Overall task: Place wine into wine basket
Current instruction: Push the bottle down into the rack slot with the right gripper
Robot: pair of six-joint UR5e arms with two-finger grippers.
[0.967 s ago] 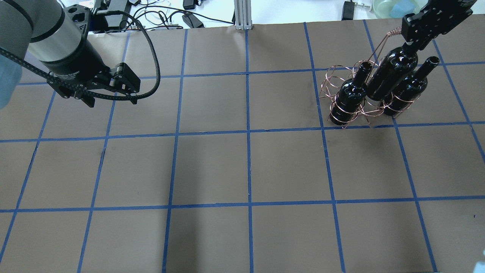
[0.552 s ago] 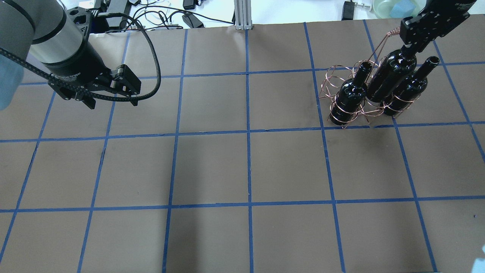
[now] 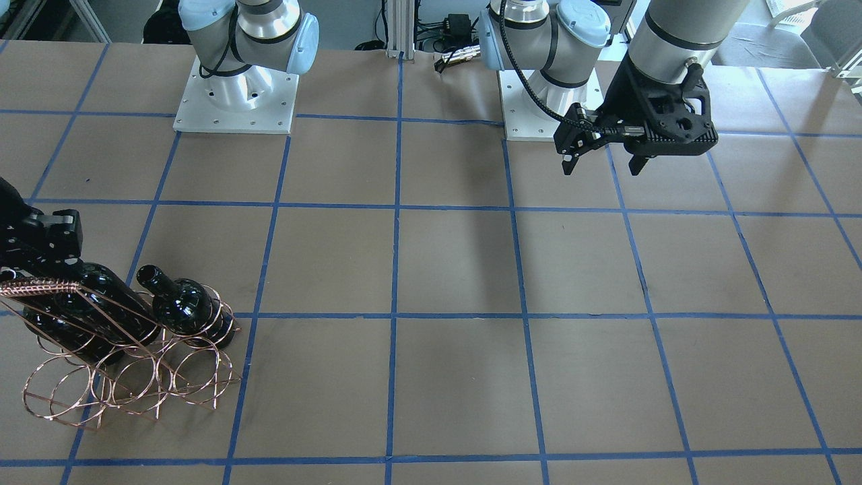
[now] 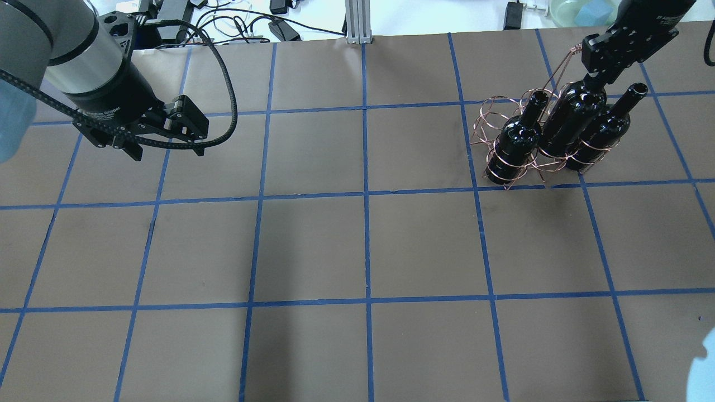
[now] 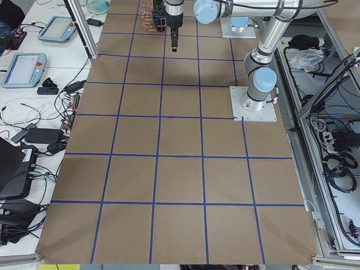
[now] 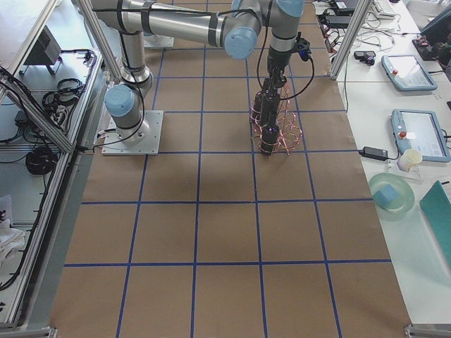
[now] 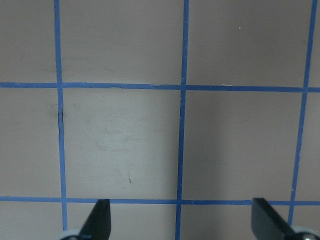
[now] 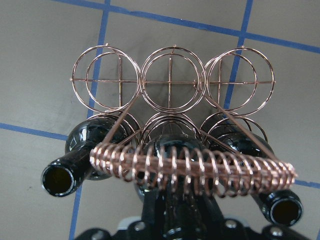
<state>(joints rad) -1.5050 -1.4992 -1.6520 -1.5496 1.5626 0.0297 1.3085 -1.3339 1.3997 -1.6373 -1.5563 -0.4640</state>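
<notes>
The wine (image 4: 572, 117), a glossy black bottle, stands in the middle ring of the copper wire wine basket (image 4: 485, 120) at the far right of the table. My right gripper (image 4: 599, 71) is shut on its neck from above, beside the twisted handle (image 8: 195, 167). In the right wrist view the wine (image 8: 172, 147) sits under that handle, between the two other bottles. In the front view the wine (image 3: 108, 296) leans in the basket (image 3: 128, 377). My left gripper (image 4: 167, 149) is open and empty above the table's far left, and it also shows in the left wrist view (image 7: 182, 225).
Two look-alike dark bottles (image 4: 516, 142) (image 4: 600, 131) fill the basket rings on either side of the wine. Several basket rings (image 8: 170, 80) hold nothing. The brown table (image 4: 363, 251) carries a blue tape grid. Cables and adapters lie beyond its far edge.
My right gripper has gone down and slightly left with the wine, which now sits deeper in the middle ring. My left gripper has hardly moved.
</notes>
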